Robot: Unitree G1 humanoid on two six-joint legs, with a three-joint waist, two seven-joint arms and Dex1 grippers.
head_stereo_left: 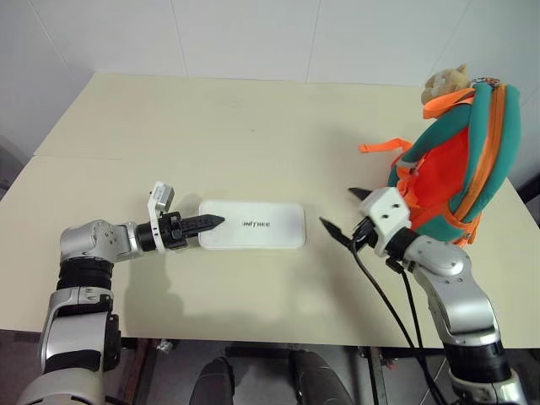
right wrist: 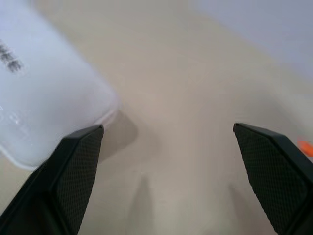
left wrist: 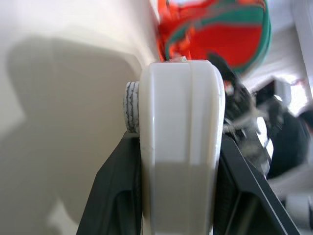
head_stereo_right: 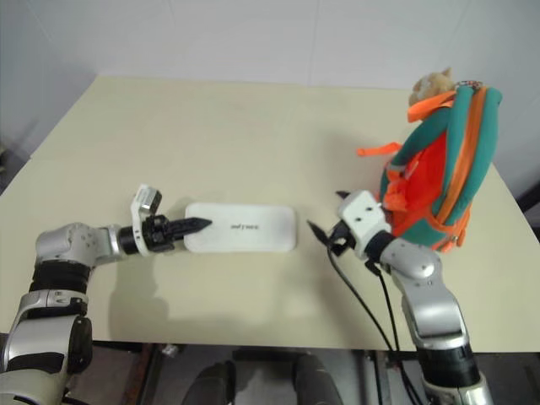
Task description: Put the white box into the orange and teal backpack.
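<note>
The white box (head_stereo_left: 257, 224) lies flat in the middle of the table, its dark lettering facing up. My left gripper (head_stereo_left: 215, 222) comes in level from the left and is shut on the box's left end. In the left wrist view the box's edge (left wrist: 181, 137) sits clamped between the black fingers (left wrist: 115, 196). The orange and teal backpack (head_stereo_left: 451, 169) stands upright at the right, with a tan plush head (head_stereo_left: 445, 80) on top. My right gripper (head_stereo_left: 339, 207) hovers open between the box's right end and the backpack, holding nothing. The right wrist view has the box's corner (right wrist: 44, 98) just beyond one finger.
The cream table (head_stereo_left: 253, 118) stretches bare behind the box. An orange strap (head_stereo_left: 384, 148) trails from the backpack onto the tabletop. Black cables (head_stereo_left: 388, 312) hang from my right wrist over the front edge.
</note>
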